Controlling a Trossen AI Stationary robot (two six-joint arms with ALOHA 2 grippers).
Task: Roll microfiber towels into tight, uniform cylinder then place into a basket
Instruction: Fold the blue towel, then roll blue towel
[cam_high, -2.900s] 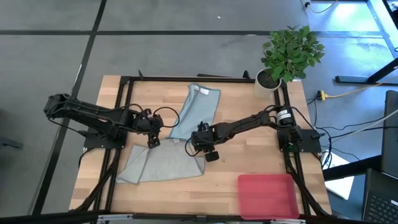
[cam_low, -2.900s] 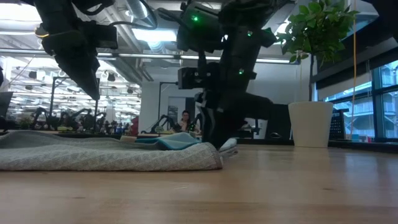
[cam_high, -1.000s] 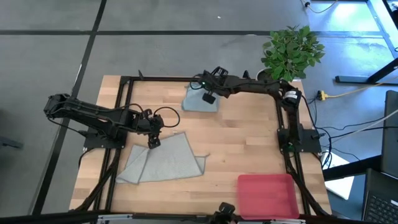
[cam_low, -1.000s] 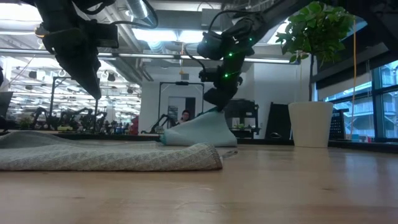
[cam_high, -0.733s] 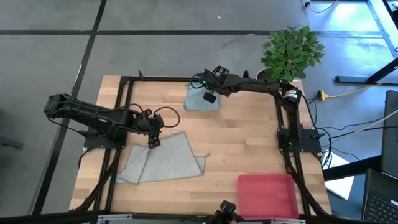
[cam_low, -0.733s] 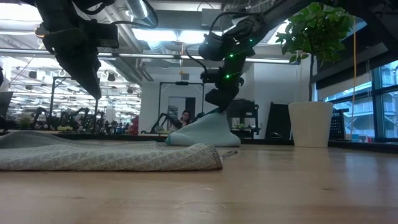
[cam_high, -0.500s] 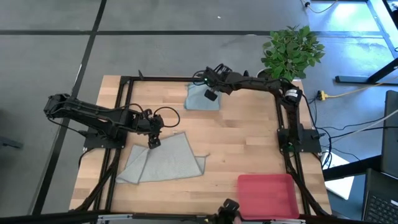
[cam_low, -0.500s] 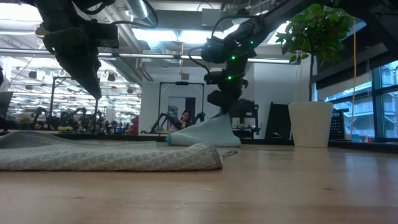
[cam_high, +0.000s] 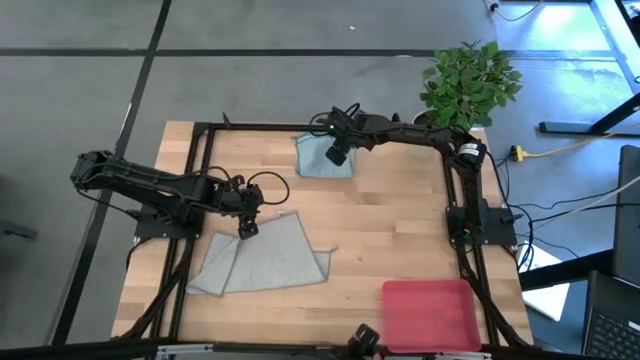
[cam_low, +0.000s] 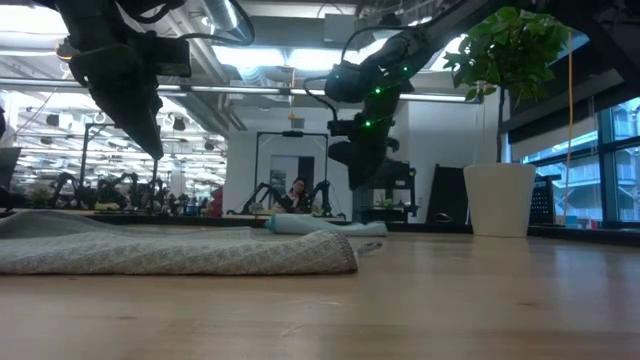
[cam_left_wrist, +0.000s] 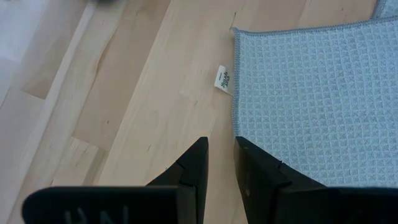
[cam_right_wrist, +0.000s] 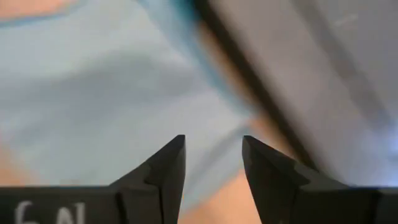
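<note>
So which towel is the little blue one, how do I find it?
Look at the wooden table and find the potted plant at its far corner. The light blue towel lies folded along that far edge, under the right gripper. The other towel is bigger, greyer and nearer the front.

Both arms are matte black, jointed, with looping black cables. The right pincer (cam_high: 339, 152) shows a small green light; each pincer ends in two dark wedge-shaped fingers (cam_left_wrist: 194, 163), white markings behind.

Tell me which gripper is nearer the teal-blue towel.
Right. The right gripper hangs directly over the teal-blue towel at the table's far edge; the left gripper hovers by the grey-green towel.
</note>
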